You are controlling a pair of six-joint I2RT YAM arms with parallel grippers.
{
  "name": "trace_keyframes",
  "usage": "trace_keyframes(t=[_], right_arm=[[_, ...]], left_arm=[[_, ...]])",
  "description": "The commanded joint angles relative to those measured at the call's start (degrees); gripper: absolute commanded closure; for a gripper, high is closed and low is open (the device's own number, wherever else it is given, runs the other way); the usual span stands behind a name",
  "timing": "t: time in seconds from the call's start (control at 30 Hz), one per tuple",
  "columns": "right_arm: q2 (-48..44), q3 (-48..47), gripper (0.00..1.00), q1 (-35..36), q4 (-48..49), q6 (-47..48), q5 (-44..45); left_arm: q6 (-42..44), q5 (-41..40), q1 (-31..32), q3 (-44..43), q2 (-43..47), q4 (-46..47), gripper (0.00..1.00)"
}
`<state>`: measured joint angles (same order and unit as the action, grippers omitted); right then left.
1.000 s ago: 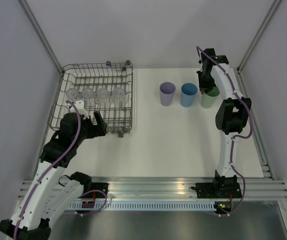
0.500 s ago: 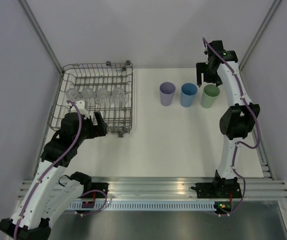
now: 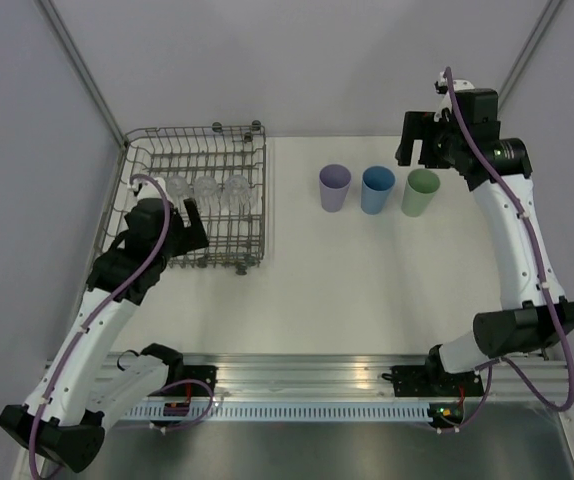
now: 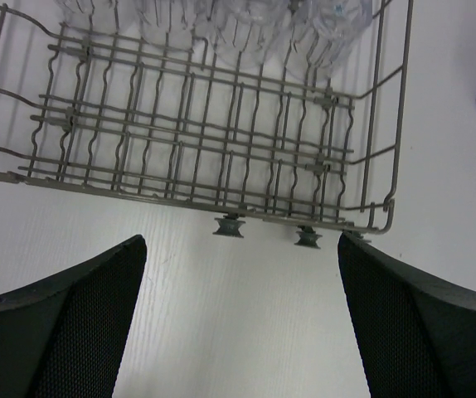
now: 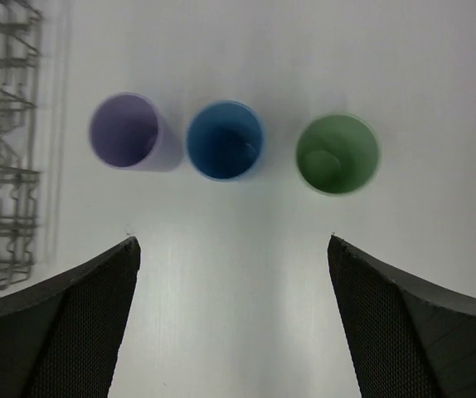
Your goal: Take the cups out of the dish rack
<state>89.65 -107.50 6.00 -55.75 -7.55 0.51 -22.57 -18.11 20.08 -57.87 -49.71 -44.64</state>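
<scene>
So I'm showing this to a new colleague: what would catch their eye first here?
Three pastel tumblers stand in a row far right on the table: lilac cup, blue cup, green cup. At far left, the grey wire dish rack holds clear cups along its far side. The right gripper hangs open near the green cup, the left gripper open at the rack's near edge.
</scene>
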Motion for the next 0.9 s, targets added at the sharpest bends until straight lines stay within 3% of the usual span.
trace_keyframes(t=[0.0, 0.13, 0.23, 0.27, 0.33, 0.47, 0.67, 0.87], right_arm=[[-7.6, 7.2, 0.02, 1.6, 12.0, -3.8, -9.8], [-21.5, 25.2, 0.02, 1.6, 25.8, -11.7, -18.1], [-32.5, 41.0, 0.02, 1.6, 42.2, -24.8, -26.4], [-35.0, 45.1, 0.02, 1.6, 52.0, -28.4, -28.5], [-39.6, 52.7, 0.02, 1.6, 57.8, -36.6, -32.7], [-43.1, 55.7, 0.02, 2.0, 53.3, -37.4, -36.5], [-49.7, 60.0, 0.02, 9.3, 48.2, -34.9, -33.1], [-54.0, 61.0, 0.02, 12.0, 40.4, -30.9, -32.8]], left_arm=[[-6.2, -8.3, 0.1, -5.8, -2.7, -0.1, 0.0], [-16.0, -16.1, 0.1, -10.6, -6.7, -1.4, 0.0], [-19.8, -19.8, -0.6, -13.5, -10.1, -1.3, 0.0], [-20.1, -20.1, -0.9, -14.5, -12.8, -1.3, 0.0], [-21.6, -18.9, -3.2, -17.9, -15.4, -1.7, 0.0], [-25.0, -15.2, -8.7, -21.9, -22.2, -1.5, 0.0], [-27.6, -13.7, -16.2, -25.8, -29.7, 0.3, 0.0], [-28.5, -12.0, -22.0, -29.4, -39.0, 2.2, 0.0]])
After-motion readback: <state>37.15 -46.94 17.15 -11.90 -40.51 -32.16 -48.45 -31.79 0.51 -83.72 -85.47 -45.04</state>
